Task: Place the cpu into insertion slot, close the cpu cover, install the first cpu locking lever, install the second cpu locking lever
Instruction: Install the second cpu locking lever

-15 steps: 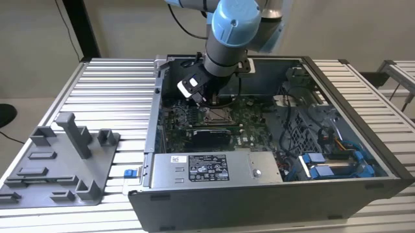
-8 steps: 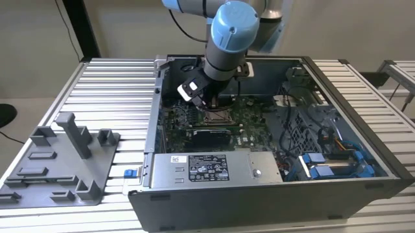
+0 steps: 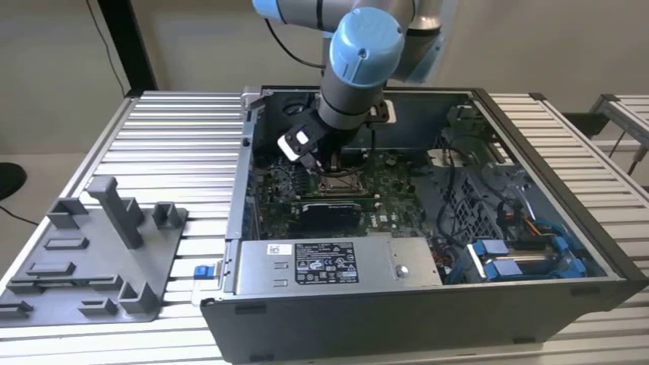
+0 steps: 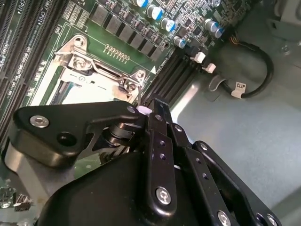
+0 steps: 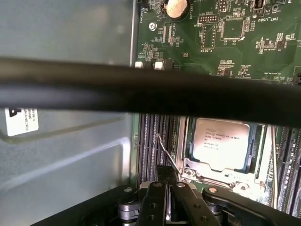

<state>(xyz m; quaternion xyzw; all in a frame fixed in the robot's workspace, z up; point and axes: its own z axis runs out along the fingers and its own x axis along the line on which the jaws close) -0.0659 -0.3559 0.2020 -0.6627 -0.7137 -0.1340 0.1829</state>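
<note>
Inside the open computer case (image 3: 426,304), your cpu (image 5: 221,143) lies flat in the insertion slot (image 5: 188,162), silvery top up, with the cpu cover (image 5: 256,155) closed around it. Your gripper (image 5: 168,188) sits low at the socket's 6 o'clock edge in the first wrist view, fingers (image 4: 157,122) pressed together beside a thin wire locking lever (image 5: 165,153); whether they pinch it is unclear. A dark bar (image 5: 150,92) hides the board (image 5: 225,37) above the socket.

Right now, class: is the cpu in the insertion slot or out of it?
In. The first wrist view shows the cpu lying flat inside the insertion slot, with the cpu cover framing its silvery top.
</note>
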